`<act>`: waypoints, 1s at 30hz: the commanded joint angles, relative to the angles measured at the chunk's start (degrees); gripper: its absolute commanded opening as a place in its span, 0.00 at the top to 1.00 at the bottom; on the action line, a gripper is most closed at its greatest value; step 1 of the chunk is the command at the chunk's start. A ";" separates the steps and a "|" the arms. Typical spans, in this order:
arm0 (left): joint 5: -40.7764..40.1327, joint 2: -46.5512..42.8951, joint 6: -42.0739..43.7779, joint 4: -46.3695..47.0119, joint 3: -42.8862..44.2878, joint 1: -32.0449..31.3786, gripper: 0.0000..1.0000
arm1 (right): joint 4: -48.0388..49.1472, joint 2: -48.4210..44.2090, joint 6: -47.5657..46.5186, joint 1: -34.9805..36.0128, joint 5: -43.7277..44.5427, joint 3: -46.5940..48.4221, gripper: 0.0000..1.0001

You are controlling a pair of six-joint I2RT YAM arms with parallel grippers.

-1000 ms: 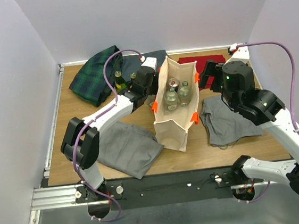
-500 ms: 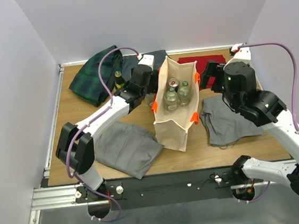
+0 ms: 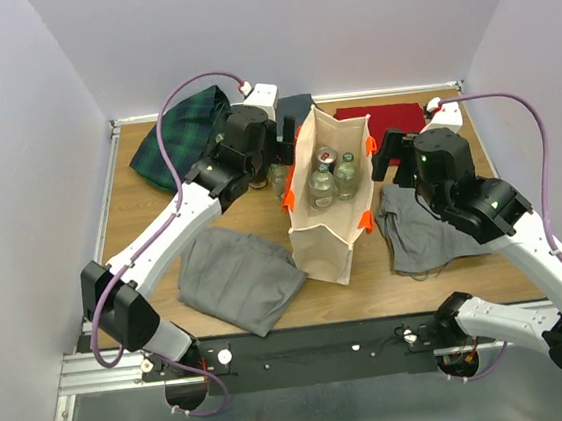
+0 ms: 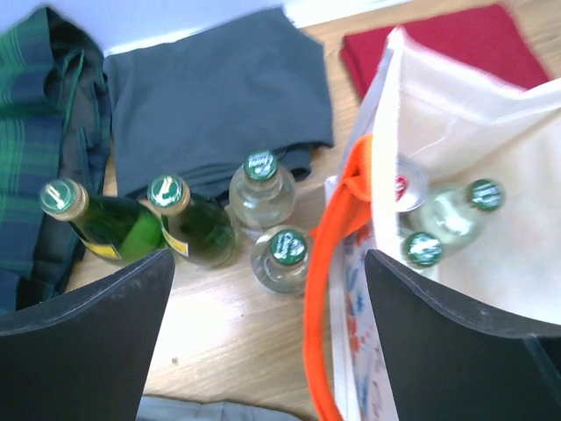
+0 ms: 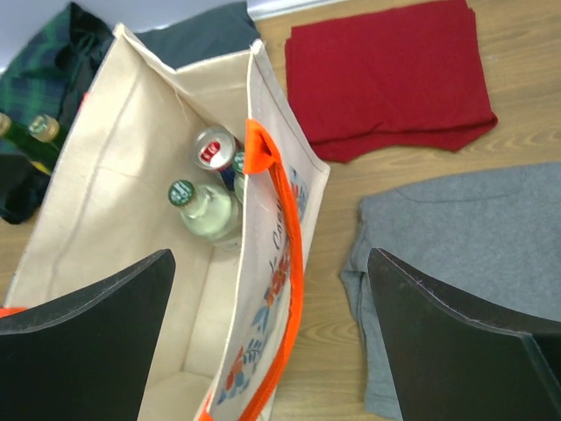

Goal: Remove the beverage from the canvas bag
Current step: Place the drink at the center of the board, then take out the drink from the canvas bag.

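Note:
The cream canvas bag (image 3: pixel 326 234) with orange handles stands upright mid-table. Inside it are two clear green-capped bottles (image 3: pixel 321 188) and a red-topped can (image 3: pixel 327 155), also seen in the right wrist view as bottle (image 5: pixel 203 210) and can (image 5: pixel 213 149). My left gripper (image 3: pixel 277 156) hangs open above the table just left of the bag, holding nothing. Below it (image 4: pixel 268 254) stand two clear bottles (image 4: pixel 282 259) and two green bottles (image 4: pixel 197 230) on the wood. My right gripper (image 3: pixel 388 154) is open and empty over the bag's right wall (image 5: pixel 272 254).
A dark green plaid cloth (image 3: pixel 175 136) and a dark grey cloth (image 4: pixel 219 96) lie at the back left. A red cloth (image 3: pixel 384 117) lies at the back right. Grey cloths lie at the front left (image 3: pixel 236 276) and right (image 3: pixel 425 223). White walls enclose the table.
My left gripper has opened and risen back from the bottles beside the bag, leaving a clear bottle standing there. The right arm has lowered slightly.

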 commanded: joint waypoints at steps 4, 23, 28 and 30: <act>10.55 -2.96 0.64 -10.36 9.27 0.18 0.01 | -2.24 -1.79 -0.90 0.21 2.52 -2.59 0.00; 25.52 5.39 2.57 -20.39 21.84 -4.30 0.01 | 0.13 -4.69 -2.31 0.29 7.45 -4.70 0.00; 27.45 7.85 3.89 -22.23 24.91 -7.11 0.01 | -0.31 -5.75 -1.69 0.29 8.42 -4.62 0.00; 27.98 9.17 4.50 -22.76 25.71 -8.43 0.01 | -0.57 -5.49 -1.43 0.29 8.51 -4.61 0.00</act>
